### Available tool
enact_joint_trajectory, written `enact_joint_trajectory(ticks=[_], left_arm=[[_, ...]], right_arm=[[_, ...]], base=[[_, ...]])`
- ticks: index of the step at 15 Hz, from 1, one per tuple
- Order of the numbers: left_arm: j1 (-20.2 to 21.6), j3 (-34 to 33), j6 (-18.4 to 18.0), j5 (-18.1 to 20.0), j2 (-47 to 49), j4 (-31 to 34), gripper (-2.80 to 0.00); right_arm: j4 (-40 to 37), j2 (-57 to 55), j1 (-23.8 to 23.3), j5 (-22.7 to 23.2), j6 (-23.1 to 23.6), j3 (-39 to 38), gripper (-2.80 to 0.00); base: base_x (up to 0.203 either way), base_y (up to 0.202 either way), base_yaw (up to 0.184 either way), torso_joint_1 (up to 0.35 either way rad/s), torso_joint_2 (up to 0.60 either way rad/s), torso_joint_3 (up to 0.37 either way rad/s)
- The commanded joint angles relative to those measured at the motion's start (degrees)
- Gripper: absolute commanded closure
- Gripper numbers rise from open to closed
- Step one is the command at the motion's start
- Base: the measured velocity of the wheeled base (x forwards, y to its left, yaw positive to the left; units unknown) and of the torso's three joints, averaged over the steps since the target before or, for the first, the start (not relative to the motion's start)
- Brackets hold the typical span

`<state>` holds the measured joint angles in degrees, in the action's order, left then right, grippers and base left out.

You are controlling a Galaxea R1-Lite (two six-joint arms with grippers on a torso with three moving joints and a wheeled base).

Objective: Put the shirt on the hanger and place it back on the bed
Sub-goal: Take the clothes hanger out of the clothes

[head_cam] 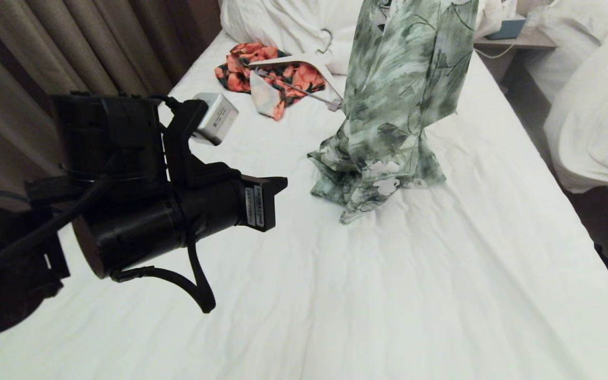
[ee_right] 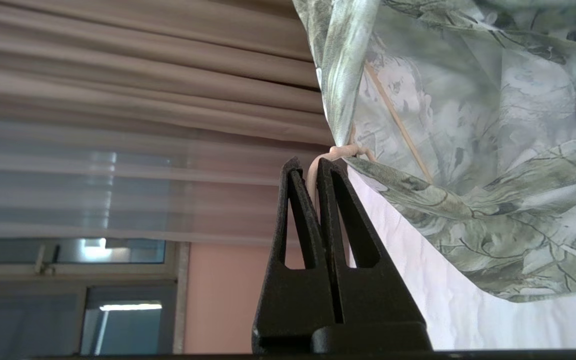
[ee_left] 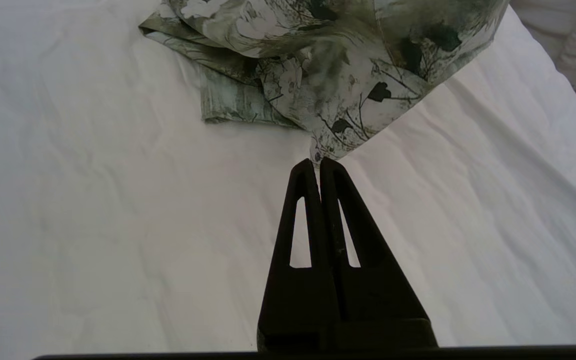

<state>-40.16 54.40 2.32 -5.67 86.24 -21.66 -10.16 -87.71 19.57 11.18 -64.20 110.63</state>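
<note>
The shirt (head_cam: 396,100) hangs upright over the middle of the bed (head_cam: 335,295), its upper part out of the head view and its lower hem bunched on the white sheet. In the right wrist view the right gripper (ee_right: 310,167) is clamped on the cream hanger (ee_right: 340,151), whose thin wire runs up inside the cloth. In the left wrist view the left gripper (ee_left: 318,165) holds nothing, fingers pressed together. An orange floral garment (head_cam: 272,74) with a white hanger (head_cam: 312,60) lies near the pillows (head_cam: 288,21).
</note>
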Motion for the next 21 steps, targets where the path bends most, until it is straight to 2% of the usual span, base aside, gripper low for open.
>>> enact_joint_trajectory(ticks=[1,7,10,13,18,21], left_arm=[[-0.1,-0.2,0.1,0.0,0.2,-0.1,0.00],[-0.8,-0.5,0.0,-0.1,0.2,-0.1,0.00],[-0.8,-0.5,0.0,-0.1,0.2,-0.1,0.00],[-1.0,-0.6,0.0,-0.1,0.2,-0.1,0.00],[-1.2,-1.0,0.0,0.0,0.6,-0.1,0.00],[-1.5,-1.0,0.0,-0.1,0.8,-0.1,0.00]], right_arm=[[0.3,1.0,0.1,0.0,0.5,-0.3,0.00],[7.8,2.5,1.0,0.2,1.3,-1.1,0.00],[14.1,2.8,1.0,0.0,2.1,-1.1,0.00],[16.5,2.7,0.8,-0.4,2.3,0.5,0.00],[16.1,2.2,0.7,0.0,2.1,2.4,0.00],[10.3,4.7,0.5,0.1,2.1,2.5,0.00]], base=[[0.000,0.000,0.000,0.000,0.00,0.000],[0.000,0.000,0.000,0.000,0.00,0.000],[0.000,0.000,0.000,0.000,0.00,0.000],[0.000,0.000,0.000,0.000,0.00,0.000],[0.000,0.000,0.000,0.000,0.00,0.000],[0.000,0.000,0.000,0.000,0.00,0.000]])
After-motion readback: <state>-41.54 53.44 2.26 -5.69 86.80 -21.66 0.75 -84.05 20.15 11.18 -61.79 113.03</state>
